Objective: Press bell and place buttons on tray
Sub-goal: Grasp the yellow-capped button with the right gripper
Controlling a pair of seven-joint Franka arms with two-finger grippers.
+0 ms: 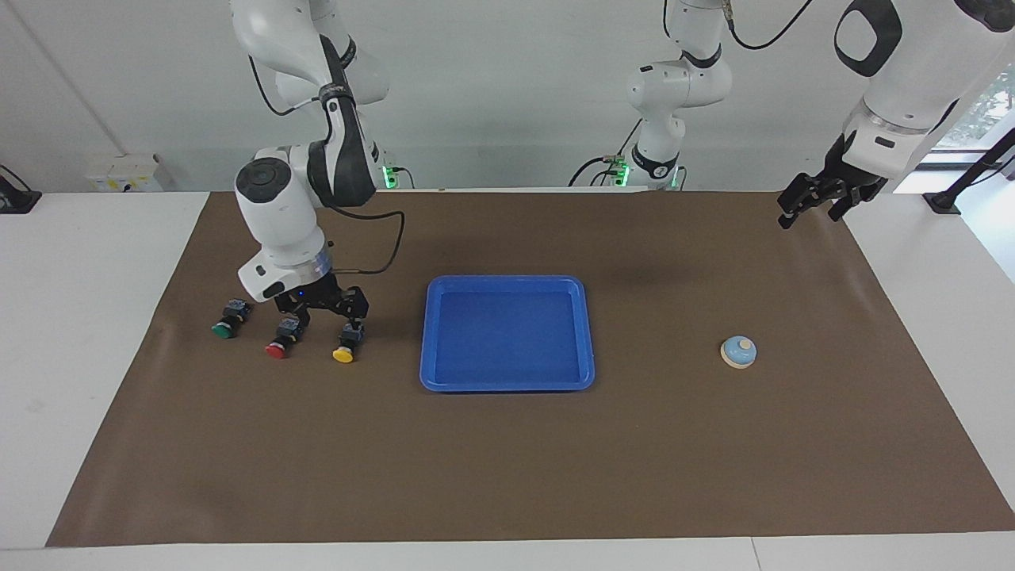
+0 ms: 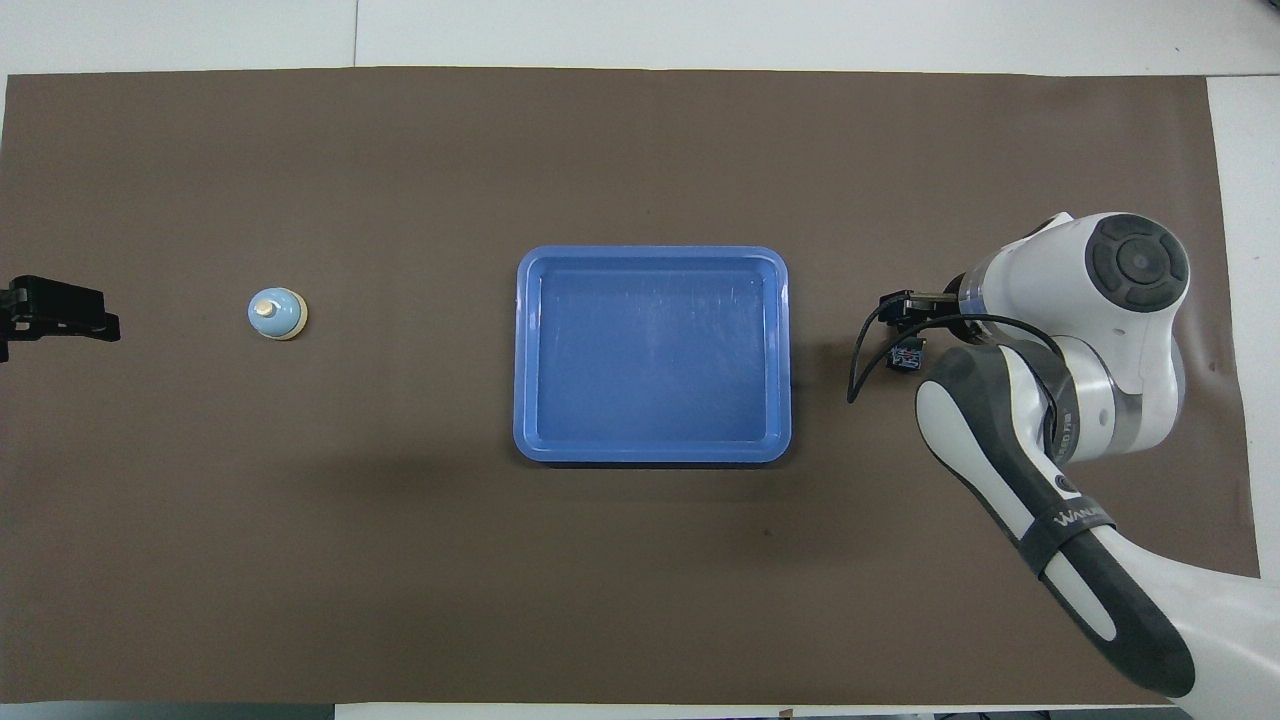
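Note:
Three buttons lie in a row toward the right arm's end of the table: green [image 1: 224,329], red [image 1: 277,347] and yellow [image 1: 343,354]. My right gripper [image 1: 328,316] hangs low and open over the red and yellow buttons, one fingertip by each black body, holding nothing. In the overhead view the right arm hides the row except a bit of the yellow button's body [image 2: 907,356]. The blue tray [image 1: 507,386] [image 2: 650,453] sits mid-table, empty. The light-blue bell [image 1: 738,351] [image 2: 276,313] stands toward the left arm's end. My left gripper [image 1: 814,205] [image 2: 62,310] waits open, raised over that end's edge.
A brown mat [image 1: 507,476] covers most of the white table [image 1: 79,317]. The right arm's cable [image 1: 381,254] loops above the mat between the buttons and the tray.

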